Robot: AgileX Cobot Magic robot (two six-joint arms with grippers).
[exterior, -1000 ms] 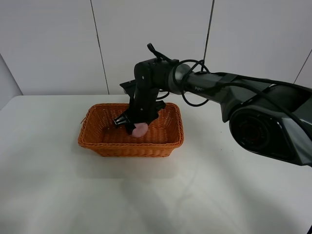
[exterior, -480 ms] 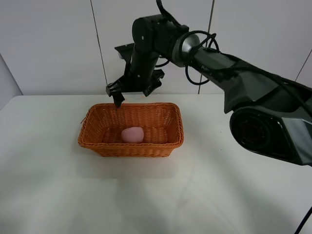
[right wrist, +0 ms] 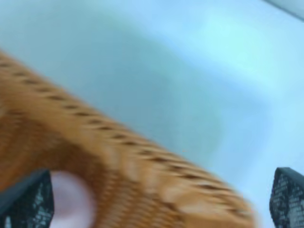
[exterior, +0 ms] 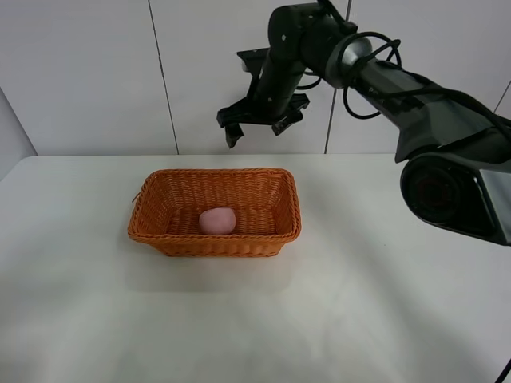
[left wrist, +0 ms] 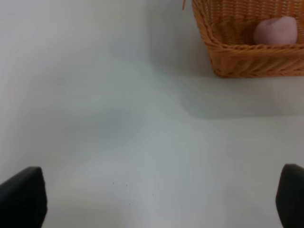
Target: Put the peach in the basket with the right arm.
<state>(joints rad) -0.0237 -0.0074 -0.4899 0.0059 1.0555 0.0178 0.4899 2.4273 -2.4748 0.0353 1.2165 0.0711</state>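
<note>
Hanging high beyond the basket (exterior: 223, 242), right claw (exterior: 255, 128) splayed and empty; looked down on the peach (exterior: 217, 220) inside, well below and nearer.

The right arm (exterior: 415, 100) is black and jointed; black cables (exterior: 374, 36) loop along it; its bulky base segment (exterior: 451, 191) is grey-black; its gripper (exterior: 255, 130) is black, two-fingered.
</note>
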